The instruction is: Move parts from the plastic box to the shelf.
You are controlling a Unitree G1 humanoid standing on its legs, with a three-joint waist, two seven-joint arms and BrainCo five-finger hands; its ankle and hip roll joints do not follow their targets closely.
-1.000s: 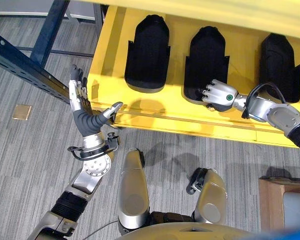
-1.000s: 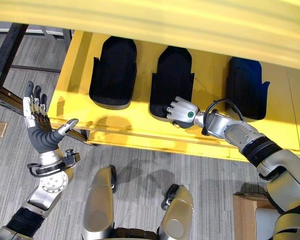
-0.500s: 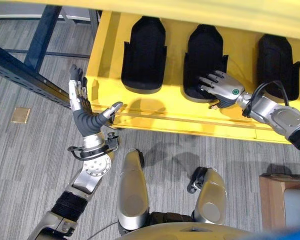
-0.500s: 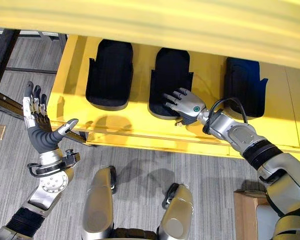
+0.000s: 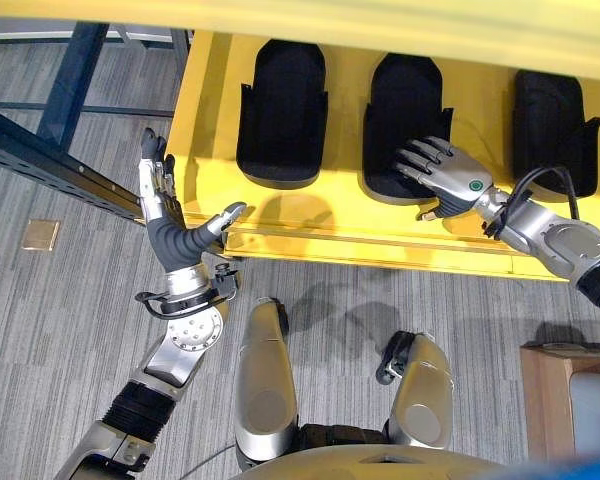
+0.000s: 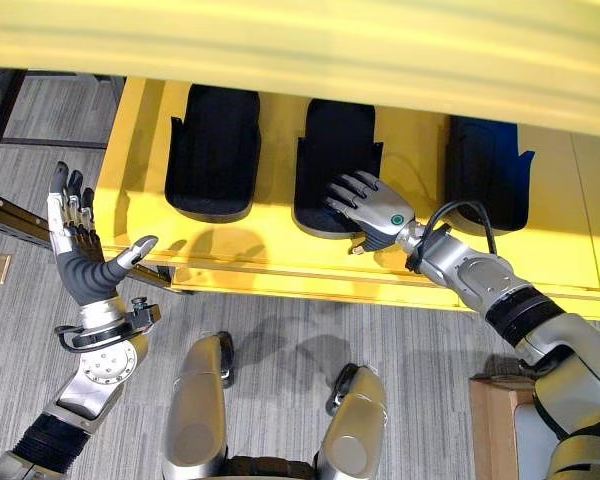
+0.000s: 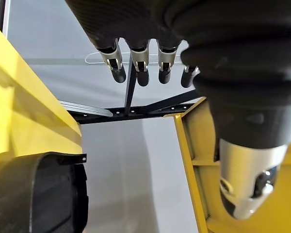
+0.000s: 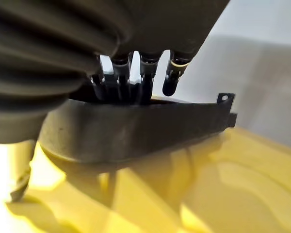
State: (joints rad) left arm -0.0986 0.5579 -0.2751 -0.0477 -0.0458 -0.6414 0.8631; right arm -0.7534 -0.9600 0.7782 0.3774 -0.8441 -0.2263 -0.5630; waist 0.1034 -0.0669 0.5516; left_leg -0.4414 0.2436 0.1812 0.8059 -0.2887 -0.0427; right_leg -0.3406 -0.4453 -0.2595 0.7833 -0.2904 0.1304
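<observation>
Currently three black moulded parts lie side by side on the yellow shelf: left part, middle part, right part. Right hand rests over the near right edge of the middle part, fingers spread and straight on its surface, gripping nothing. Left hand is raised by the shelf's left front corner, palm facing inward, fingers straight and apart, thumb out toward the shelf edge, empty. Blue rack beam crosses the grey carpet at left; a cardboard box sits at lower right.
</observation>
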